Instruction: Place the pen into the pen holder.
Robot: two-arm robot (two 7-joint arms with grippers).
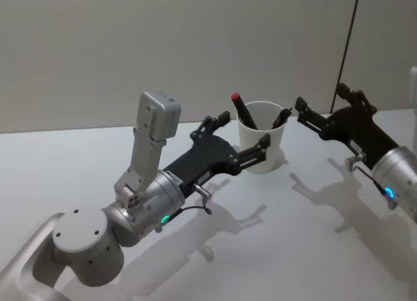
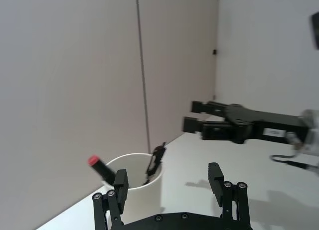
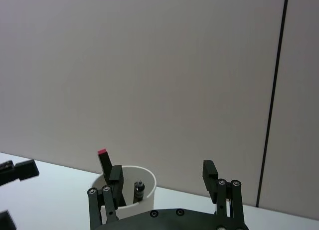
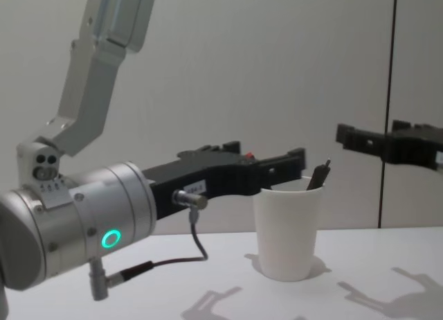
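Left gripper (image 1: 238, 143) sits mid-frame in the head view, jaws spread wide and holding nothing — one finger reaches to the near wall of the pen holder (image 1: 262, 144), the other lies back to its left. Whether that finger touches the cup I cannot tell. In the left wrist view the same gripper (image 2: 169, 182) shows its two fingertips at the bottom edge, far apart, with the pen holder (image 2: 137, 192) behind the left one, at lower left of the frame.

Right gripper (image 1: 322, 112) comes in from the right edge of the head view, upper right of centre, also open and empty, its fingertips just beside the cup's rim on the right side. In the right wrist view that gripper (image 3: 163, 176) shows both fingers well apart along the bottom, the pen holder (image 3: 130, 192) at lower left behind one finger.

Now the cup itself — white, upright on the white table (image 1: 273, 249), just above centre in the head view. Two pens stand in it: a red-capped pen (image 1: 243, 110) leaning out to the upper left, and a black pen (image 1: 281, 117) leaning toward the right rim.

In the chest view the left gripper (image 4: 266, 169) stretches across the middle, level with the rim of the pen holder (image 4: 287, 230), and the right gripper (image 4: 370, 140) hangs at the right edge, higher than the cup.
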